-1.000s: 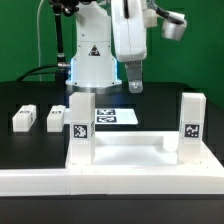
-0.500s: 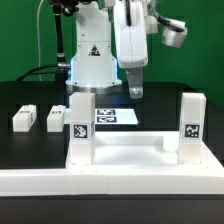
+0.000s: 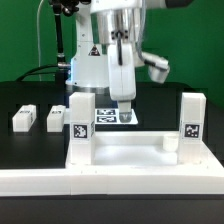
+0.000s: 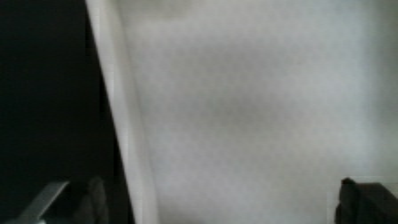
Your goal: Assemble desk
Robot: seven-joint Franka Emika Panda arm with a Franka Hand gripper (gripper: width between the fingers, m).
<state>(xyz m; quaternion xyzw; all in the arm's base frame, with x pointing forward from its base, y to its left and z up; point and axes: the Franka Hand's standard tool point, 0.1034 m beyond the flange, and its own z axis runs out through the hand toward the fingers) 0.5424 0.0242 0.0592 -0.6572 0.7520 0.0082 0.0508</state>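
Lowered and turned since a second ago, the end effector (image 3: 126,112) hangs over the desk top, fingers spread. Two loose legs (image 3: 24,118) lie on the black worktop (image 3: 30,145) at the exterior view's left. The desk top (image 3: 125,152) sits centre-front, carrying two upright legs (image 3: 80,125).

Bright, even light fills the exterior view. The white plastic desk top (image 3: 120,152) and its upright square legs (image 3: 80,115) are nearly washed out, with only faint, soft shadows. The matte black bench (image 3: 30,150) swallows detail. The gripper (image 3: 125,112) looks smeared and soft-edged. The wrist view is dim and wholly out of focus: a pale grey surface (image 4: 231,110) beside blackness.
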